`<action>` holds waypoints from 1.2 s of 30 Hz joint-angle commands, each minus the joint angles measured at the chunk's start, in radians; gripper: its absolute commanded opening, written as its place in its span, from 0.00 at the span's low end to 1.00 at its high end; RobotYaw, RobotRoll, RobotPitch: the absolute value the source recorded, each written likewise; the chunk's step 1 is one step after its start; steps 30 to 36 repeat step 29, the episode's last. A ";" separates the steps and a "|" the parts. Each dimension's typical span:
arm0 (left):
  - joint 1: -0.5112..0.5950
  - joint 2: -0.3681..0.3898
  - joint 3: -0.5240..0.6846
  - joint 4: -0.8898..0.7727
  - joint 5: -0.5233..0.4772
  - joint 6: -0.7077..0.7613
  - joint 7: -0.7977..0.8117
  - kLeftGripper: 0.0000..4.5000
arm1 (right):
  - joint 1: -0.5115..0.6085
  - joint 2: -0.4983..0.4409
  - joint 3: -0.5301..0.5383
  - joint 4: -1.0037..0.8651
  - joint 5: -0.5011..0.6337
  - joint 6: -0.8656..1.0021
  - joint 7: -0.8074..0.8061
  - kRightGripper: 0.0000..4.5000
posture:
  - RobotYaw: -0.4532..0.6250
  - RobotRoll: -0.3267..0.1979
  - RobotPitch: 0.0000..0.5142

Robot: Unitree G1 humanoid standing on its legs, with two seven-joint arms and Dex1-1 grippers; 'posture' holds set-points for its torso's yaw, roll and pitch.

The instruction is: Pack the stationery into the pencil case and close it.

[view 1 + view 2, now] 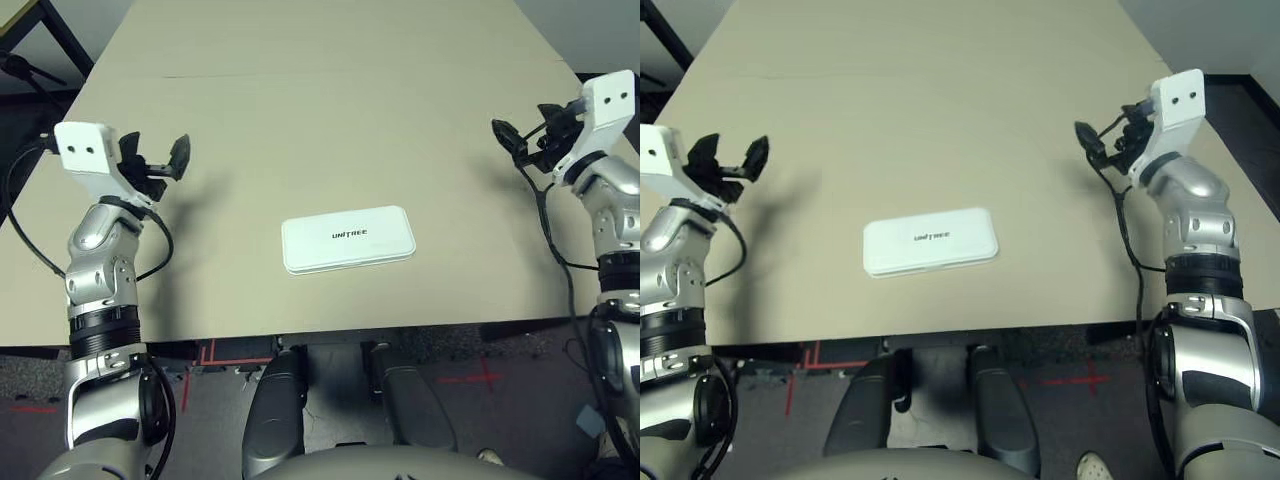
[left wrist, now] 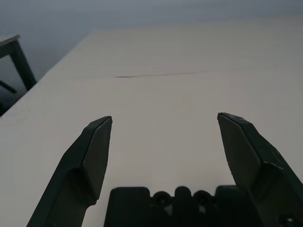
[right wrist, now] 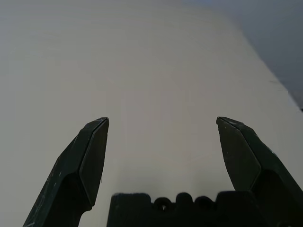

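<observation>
Now the white pencil case (image 1: 348, 239) lies shut on the tan table (image 1: 330, 90) near its front edge, lid up — its long axis runs roughly nine to three o'clock. No loose stationery is in sight; whether it sits inside the closed case is hidden. The left gripper (image 1: 160, 160) hangs at about ten o'clock from the case, the right gripper (image 1: 522, 135) at about two, both well apart from it, fingers spread wide and holding nothing. The left looks slightly nearer — a close call.

both arms raised wide apart, left gripper (image 1: 168, 160) and right gripper (image 1: 518, 137) jaws spread, empty.
</observation>
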 commanded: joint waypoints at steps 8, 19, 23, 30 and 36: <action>-0.041 0.022 0.013 0.156 0.015 -0.114 0.048 0.99 | -0.028 -0.012 -0.068 0.206 -0.015 -0.131 -0.140 1.00 | 0.37 0.62 0.40; -0.043 0.024 -0.002 0.171 0.016 -0.121 0.053 0.99 | -0.029 0.002 -0.058 0.212 -0.011 -0.148 -0.142 1.00 | 0.35 0.62 0.46; -0.040 0.028 -0.006 0.166 0.014 -0.117 0.053 0.99 | -0.022 0.011 -0.053 0.199 -0.011 -0.141 -0.135 1.00 | 0.36 0.62 0.47; -0.027 0.031 -0.006 0.152 0.012 -0.113 0.049 0.99 | -0.022 0.018 -0.048 0.190 -0.013 -0.138 -0.132 1.00 | 0.37 0.62 0.45; -0.027 0.031 -0.006 0.152 0.012 -0.113 0.049 0.99 | -0.022 0.018 -0.048 0.190 -0.013 -0.138 -0.132 1.00 | 0.37 0.62 0.45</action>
